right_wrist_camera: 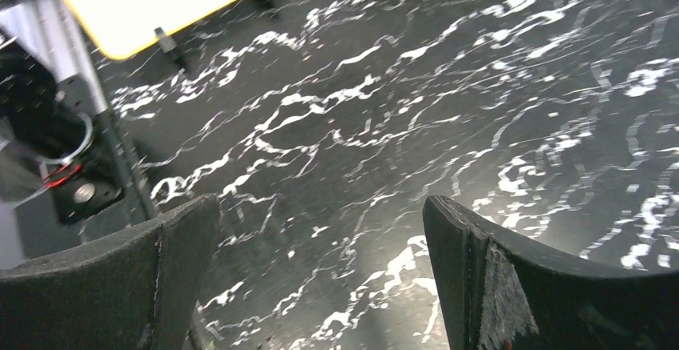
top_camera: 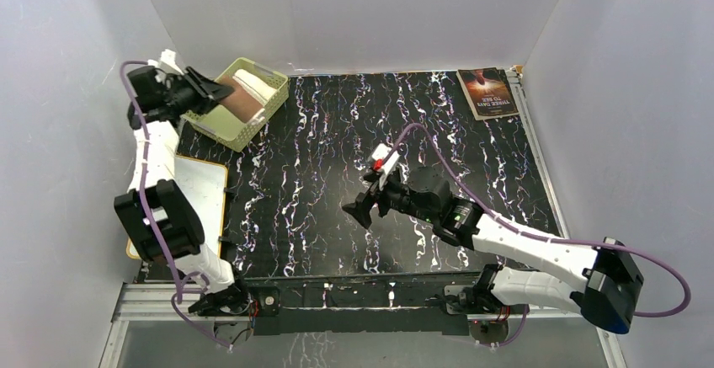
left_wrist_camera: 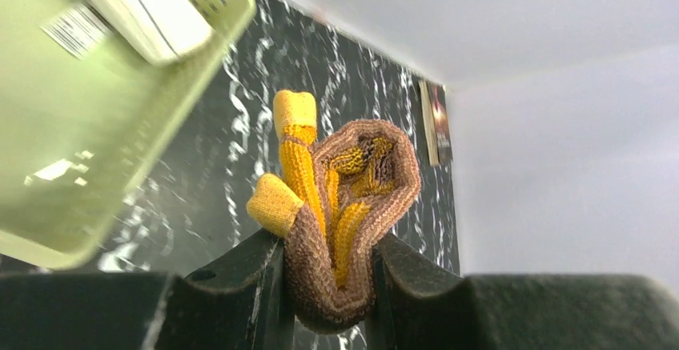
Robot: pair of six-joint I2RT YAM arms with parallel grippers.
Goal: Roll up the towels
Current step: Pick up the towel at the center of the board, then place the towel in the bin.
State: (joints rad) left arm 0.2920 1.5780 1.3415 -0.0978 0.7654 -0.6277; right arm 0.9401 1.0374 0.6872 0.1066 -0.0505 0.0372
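**Clamping on the mustard-yellow towel (left_wrist_camera: 352, 198) over at the green basket (top_camera: 221, 124)**

Now the left gripper (left_wrist_camera: 327, 247) is squeezing that towel tight between both fingers. The cloth is bulging out past the tips, with the tan-brown side wrapping the outside and yellow folds showing in the core. From above, the left arm is reaching to the far left corner. The brown bundle is sitting inside the outline of the basket, right beside the cream-white towel (top_camera: 255, 82), which is lying rolled along the basket's far wall. Whether the mustard roll is resting on the basket floor or hanging just over it, I cannot tell.

On the other side, the right gripper (right_wrist_camera: 320, 210) is hovering with its fingers spread wide. Only the black marbled mat (top_camera: 320, 132) is showing between them, near the middle of the table. A dark-covered book (top_camera: 487, 92) is lying at the mat's far right corner. A white board with a yellow rim (top_camera: 198, 187) is lying at the mat's left edge, beside the left arm.
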